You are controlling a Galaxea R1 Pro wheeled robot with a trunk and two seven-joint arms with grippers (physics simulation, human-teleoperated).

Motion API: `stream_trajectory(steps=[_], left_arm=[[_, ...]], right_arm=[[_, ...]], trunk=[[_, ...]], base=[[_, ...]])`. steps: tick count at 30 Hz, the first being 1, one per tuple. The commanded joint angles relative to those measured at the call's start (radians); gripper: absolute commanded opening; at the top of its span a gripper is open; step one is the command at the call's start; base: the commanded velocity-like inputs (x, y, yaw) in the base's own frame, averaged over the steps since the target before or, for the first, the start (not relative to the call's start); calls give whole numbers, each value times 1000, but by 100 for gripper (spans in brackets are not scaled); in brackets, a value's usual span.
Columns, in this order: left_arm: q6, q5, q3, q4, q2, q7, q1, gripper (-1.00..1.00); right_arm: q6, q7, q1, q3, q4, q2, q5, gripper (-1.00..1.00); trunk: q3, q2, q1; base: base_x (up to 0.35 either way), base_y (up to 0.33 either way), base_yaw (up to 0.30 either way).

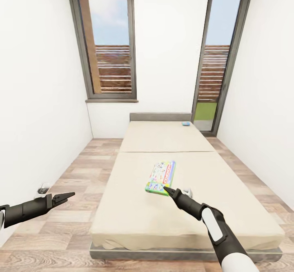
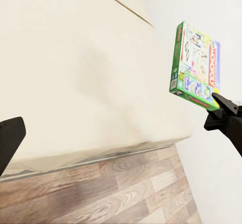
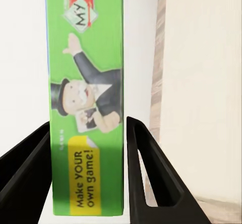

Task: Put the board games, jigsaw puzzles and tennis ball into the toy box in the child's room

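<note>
Two black robot arms reach forward from the near edge of the head view, over a low bed (image 1: 134, 206) with a plain cream mattress on a dark grey frame. The left gripper (image 1: 67, 197) hovers above the wood-plank floor (image 1: 77, 174) beside the bed, well apart from any toy; its fingers seem to come together to a narrow point in the head view, but its jaws are wide open, and the left wrist view catches just one dark finger at its edge. The right gripper (image 1: 167, 190), on an arm with a white forearm shell, reaches over the middle of the mattress to the near end of a flat board game (image 1: 161, 177) printed in green, yellow and red. In the right wrist view the two black fingers (image 3: 146, 178) stand on either side of the game's green side panel (image 3: 85, 98), which shows a cartoon man in a top hat; one finger sits right against the box and the other is close beside it, so the jaws are narrow around the box, but I cannot tell if they press it firmly. Farther off, near the grey headboard (image 1: 160, 116), a smaller blue board game (image 1: 186, 123) lies flat on the mattress. Behind the bed, two tall dark-framed windows (image 1: 109, 39) are set in white walls.
</note>
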Motion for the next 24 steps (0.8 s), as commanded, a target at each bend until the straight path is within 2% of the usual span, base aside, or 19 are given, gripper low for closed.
stream_trajectory(steps=[1,3,6,24], left_arm=[[8,3,0,0,0,-1,-1,100],[8,3,0,0,0,0,-1,100],[8,3,0,0,1,1,-1,100],[4,2,-13,2,-4,3,-1,100]], right_arm=[[9,-26,-1,-4,-3,1,-4,-100],[10,-78,-1,-4,-18,1,-4,-100],[12,-108,-1,-4,-27,1,-5,-100],[10,-123,1,-5,-31,1,-5,-100]], trunk=[[2,7,-4],[8,21,-12],[18,42,-23],[74,168,-92]], base=[[0,0,0],[0,0,0],[0,0,0],[0,0,0]])
